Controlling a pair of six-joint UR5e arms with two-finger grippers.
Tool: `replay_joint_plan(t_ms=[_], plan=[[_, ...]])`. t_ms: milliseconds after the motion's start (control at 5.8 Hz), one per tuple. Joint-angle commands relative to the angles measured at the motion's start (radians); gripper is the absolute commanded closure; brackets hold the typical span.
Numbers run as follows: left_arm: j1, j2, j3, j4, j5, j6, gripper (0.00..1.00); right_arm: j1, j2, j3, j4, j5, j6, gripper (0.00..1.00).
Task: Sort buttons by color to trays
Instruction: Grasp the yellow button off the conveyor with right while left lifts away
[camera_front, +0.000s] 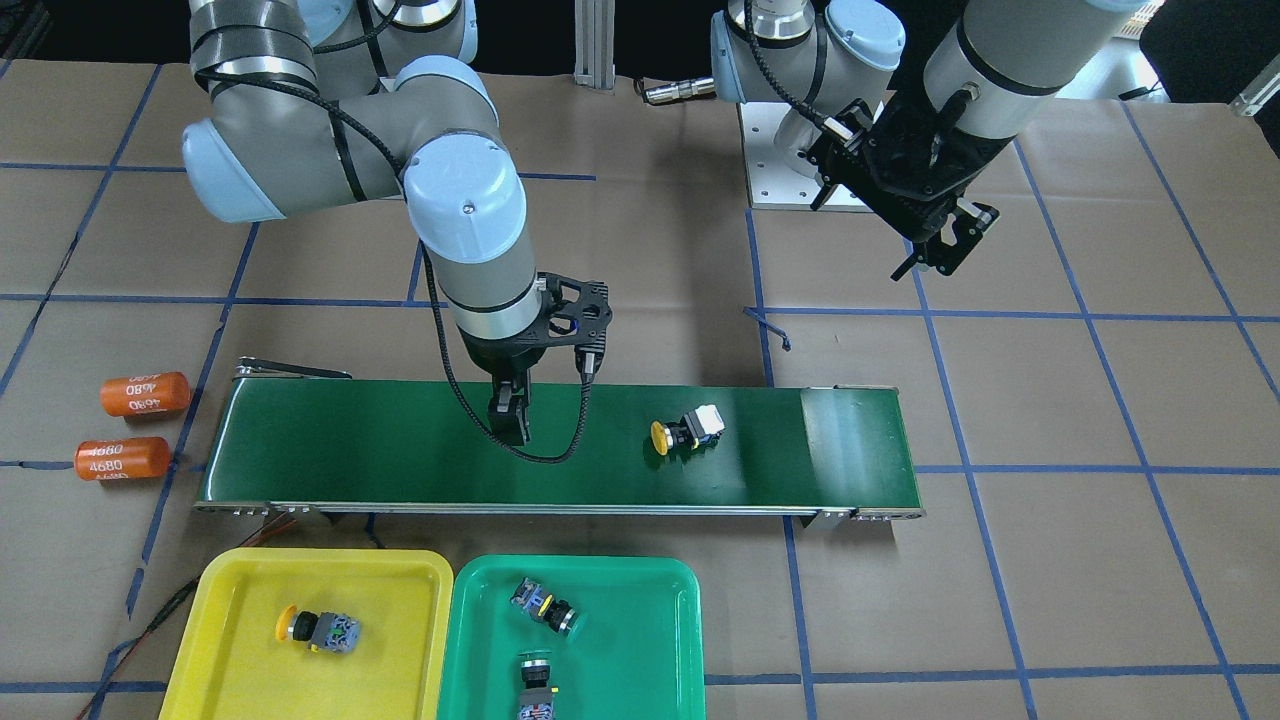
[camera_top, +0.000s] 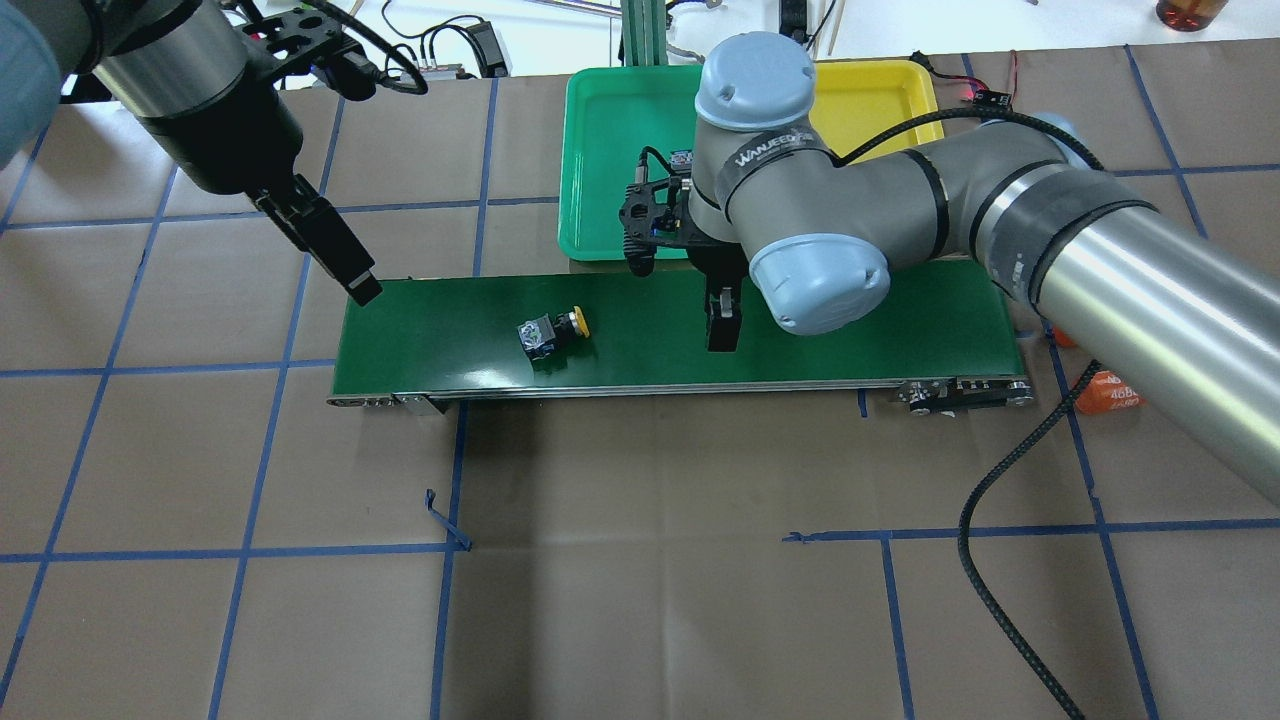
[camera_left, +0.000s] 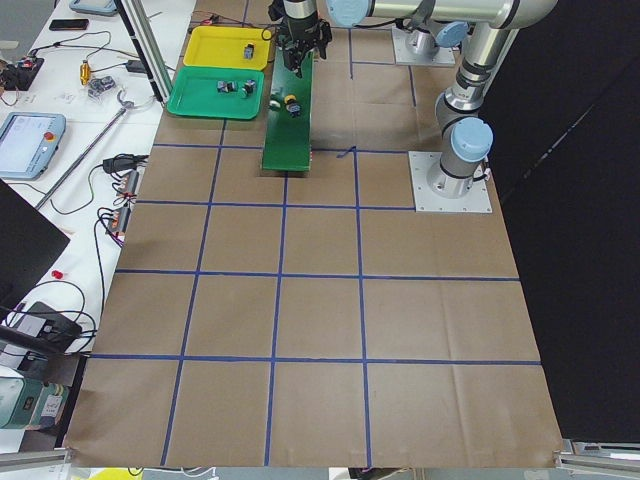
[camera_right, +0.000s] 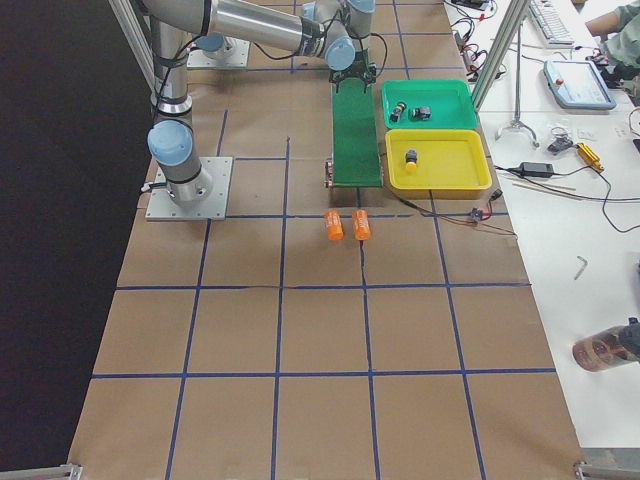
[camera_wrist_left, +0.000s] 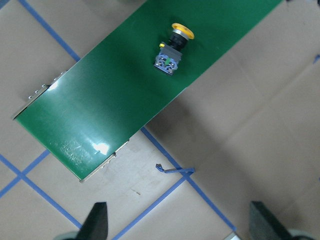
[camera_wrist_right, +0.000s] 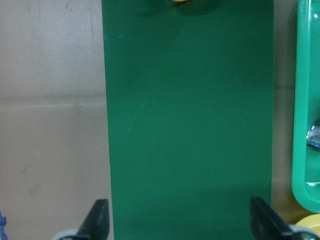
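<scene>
A small yellow-capped push button lies on its side on the long dark-green belt. The right end effector hangs over the belt's middle, with its fingers apart. The left end effector hangs up by the belt's end, also with its fingers apart. Beside the belt on the brown counter, the square yellow plastic tray holds a second yellow button. The square green plastic tray holds two green buttons.

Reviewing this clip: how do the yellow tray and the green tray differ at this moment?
Colour: the yellow tray is bright yellow, the green tray green. Load: the yellow tray holds one yellow-capped button; the green tray holds two buttons. Place: the yellow tray sits toward the robot's right, the green tray beside it, opposite the conveyor belt's middle. Shared: both are shallow, square, round-cornered.
</scene>
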Motion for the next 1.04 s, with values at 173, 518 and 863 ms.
replay_joint_plan(t_ms=[173, 518, 863], plan=[[-0.033, 0.003, 0.021, 0.129, 0.004, -0.560, 0.02, 0.085, 0.055, 0.001, -0.085, -0.002, 0.118, 0.00], [-0.017, 0.030, -0.009, 0.142, 0.002, -0.603, 0.02, 0.088, 0.055, -0.001, -0.093, 0.000, 0.118, 0.00], [-0.019, 0.037, -0.008, 0.142, -0.001, -0.603, 0.02, 0.077, 0.081, 0.002, -0.104, -0.006, -0.008, 0.00]])
